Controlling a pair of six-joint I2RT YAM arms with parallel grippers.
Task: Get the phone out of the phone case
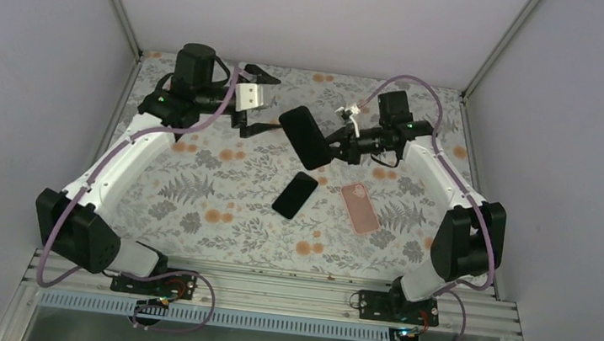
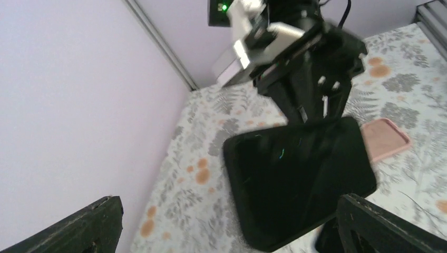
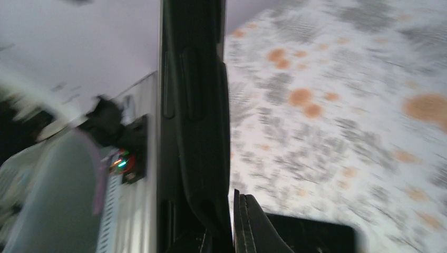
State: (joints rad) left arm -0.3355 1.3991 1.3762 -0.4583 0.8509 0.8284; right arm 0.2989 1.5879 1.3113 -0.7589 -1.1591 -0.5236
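From above, the right gripper (image 1: 329,145) is clamped on one short end of a black phone case (image 1: 305,136) and holds it in the air, up and to the left of the pink case (image 1: 360,208) lying on the floral table (image 1: 218,212). The left gripper (image 1: 279,102) hangs farther left of the pink case, just beyond the held case, with its jaws spread and nothing between them. A bare black phone (image 1: 294,195) lies flat on the table just left of the pink case.

In the left wrist view the held case fills the middle. Its broad face is turned toward this camera and its free end sits between the two wide-apart fingers (image 2: 89,226). The pink case shows past its right edge, down on the table.

The right wrist view looks along the case's long edge, where moulded side buttons show. I cannot tell whether a phone sits inside.

This looks like the handover step, with one arm presenting the case for the other to work on. The next move calls for the left jaws to close squarely on the free end or rim. They must then peel or pull without wrenching the case out of the right gripper's narrow hold.
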